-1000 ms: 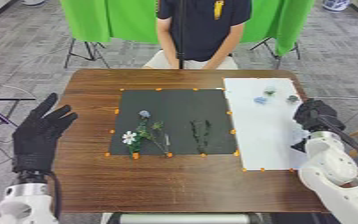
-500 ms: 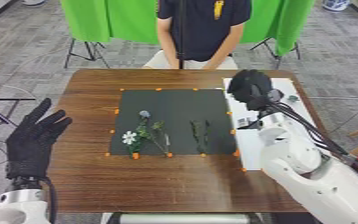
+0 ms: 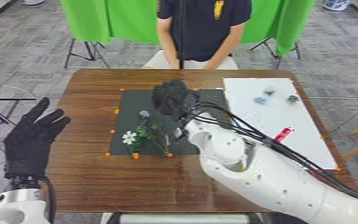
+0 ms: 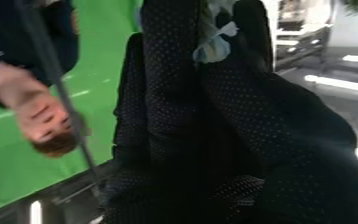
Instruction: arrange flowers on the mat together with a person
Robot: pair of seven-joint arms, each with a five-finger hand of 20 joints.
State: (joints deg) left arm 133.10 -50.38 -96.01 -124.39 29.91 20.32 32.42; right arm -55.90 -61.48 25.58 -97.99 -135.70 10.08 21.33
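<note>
In the head view my right hand (image 3: 173,98) is above the upper part of the black mat (image 3: 133,102). In the right wrist view, a pale flower (image 4: 213,49) is pinched between the thumb and fingers of my right hand (image 4: 171,95). On the mat's left part lie a white flower (image 3: 129,136), a small blue-purple flower (image 3: 144,114) and green sprigs (image 3: 158,132). My forearm covers the mat's right part. My left hand (image 3: 26,150) stays left of the mat, fingers straight, holding nothing.
A white sheet (image 3: 286,117) at the right carries a blue bloom (image 3: 261,100), a pale green one (image 3: 270,90) and a dark one (image 3: 293,98). Orange pieces line the mat's edges. The brown table (image 3: 158,187) extends toward me.
My right hand has swung from the white sheet's right edge leftward across it to above the black mat. The arm now covers the mat's right-hand stems. My left hand has shifted slightly.
</note>
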